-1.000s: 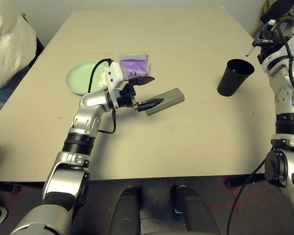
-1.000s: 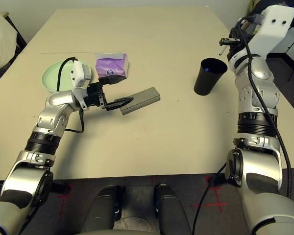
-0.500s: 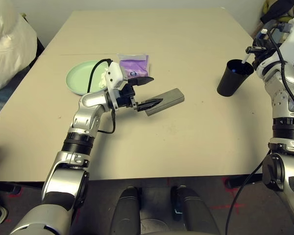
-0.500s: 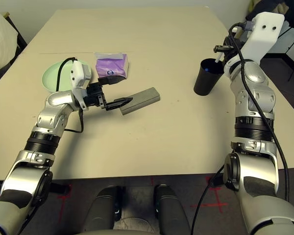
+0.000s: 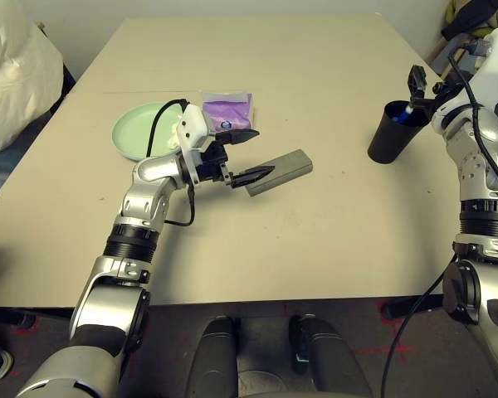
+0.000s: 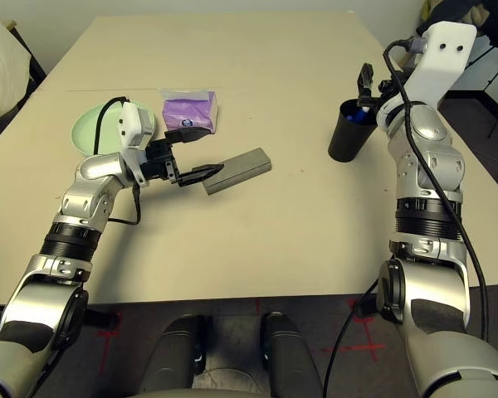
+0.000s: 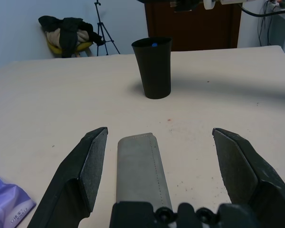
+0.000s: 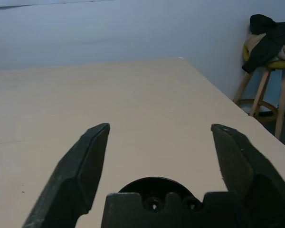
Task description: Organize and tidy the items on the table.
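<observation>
The black two-fingered right gripper (image 8: 159, 128) is opening its fingers wide at the tall black round cup (image 5: 390, 139), hiding part of the rim. A small blue and white stick (image 5: 405, 114) is poking out of the cup, its lower part hidden. The black two-fingered left gripper (image 7: 160, 130) is holding its fingers wide apart in the air well above the table. The left arm is partly covering the pale green round plate (image 5: 136, 133) and the crumpled white tissue (image 5: 175, 133). The shiny purple packet (image 5: 229, 112) is lying near them on the big beige table (image 5: 257, 249).

This looks like a robotics lab or workroom. A large plain table (image 5: 257, 249) fills the middle, red floor marks (image 5: 402, 332) show at lower right, and a tripod (image 7: 104, 31) stands at upper left in the left wrist view.
</observation>
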### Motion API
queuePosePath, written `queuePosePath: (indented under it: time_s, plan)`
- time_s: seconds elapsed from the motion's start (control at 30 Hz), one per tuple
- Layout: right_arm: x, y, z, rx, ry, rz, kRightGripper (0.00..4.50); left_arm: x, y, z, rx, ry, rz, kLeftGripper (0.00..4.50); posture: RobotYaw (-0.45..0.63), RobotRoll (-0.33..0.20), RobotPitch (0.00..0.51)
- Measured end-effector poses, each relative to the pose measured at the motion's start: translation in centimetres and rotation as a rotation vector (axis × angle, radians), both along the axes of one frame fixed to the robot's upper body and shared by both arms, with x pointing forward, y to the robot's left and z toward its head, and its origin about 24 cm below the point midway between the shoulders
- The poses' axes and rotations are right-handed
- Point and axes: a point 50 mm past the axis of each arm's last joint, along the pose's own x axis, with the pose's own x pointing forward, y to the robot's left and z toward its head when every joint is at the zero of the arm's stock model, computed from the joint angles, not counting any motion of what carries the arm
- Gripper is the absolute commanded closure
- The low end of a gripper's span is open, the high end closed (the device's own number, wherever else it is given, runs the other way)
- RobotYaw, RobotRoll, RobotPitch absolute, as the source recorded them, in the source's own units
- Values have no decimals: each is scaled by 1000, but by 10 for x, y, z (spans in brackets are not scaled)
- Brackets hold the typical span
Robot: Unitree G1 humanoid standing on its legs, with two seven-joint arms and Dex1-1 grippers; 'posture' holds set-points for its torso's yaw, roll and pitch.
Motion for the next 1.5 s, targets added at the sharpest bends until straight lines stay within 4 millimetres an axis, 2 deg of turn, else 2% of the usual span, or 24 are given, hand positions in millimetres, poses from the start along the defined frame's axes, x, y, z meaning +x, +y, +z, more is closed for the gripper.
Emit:
queuePosePath:
  time_s: [0.1, 0.2, 0.33, 0.5, 0.6, 0.73, 0.93, 1.17, 1.27, 1.5]
  plan:
    - [0, 5, 0, 3, -27, 52, 21, 1, 1, 0, -5, 10, 11, 0, 127, 0, 82]
    - [-5, 22, -2, -29, -127, 251, 21, 2, 2, 0, -17, 15, 35, 0, 134, 0, 79]
    - [-11, 42, -11, -74, -173, 425, 21, 2, 4, 0, -30, 15, 62, 0, 146, 0, 78]
    - [-17, 57, -15, -100, -217, 565, 21, 1, 15, -7, -49, 36, 123, 0, 177, 0, 82]
    - [-19, 61, -28, -119, -224, 593, 21, 4, 23, -7, -76, 27, 227, 0, 195, 0, 84]
    - [-21, 61, -49, -118, -210, 544, 21, 5, 34, -8, -134, -1, 417, 0, 226, 0, 84]
    - [-24, 76, -84, -61, -161, 457, 21, 3, 58, -18, -251, -14, 758, 0, 236, 0, 71]
    - [-36, 68, -109, -22, -121, 316, 21, -8, 97, -29, -357, -24, 1105, 0, 215, 0, 65]
    - [-40, 53, -112, -26, -112, 258, 21, -10, 104, -29, -366, -37, 1150, 0, 205, 0, 65]
    - [-47, 28, -96, -11, -155, 72, 21, -13, 107, -34, -336, -30, 1132, 0, 193, 0, 71]
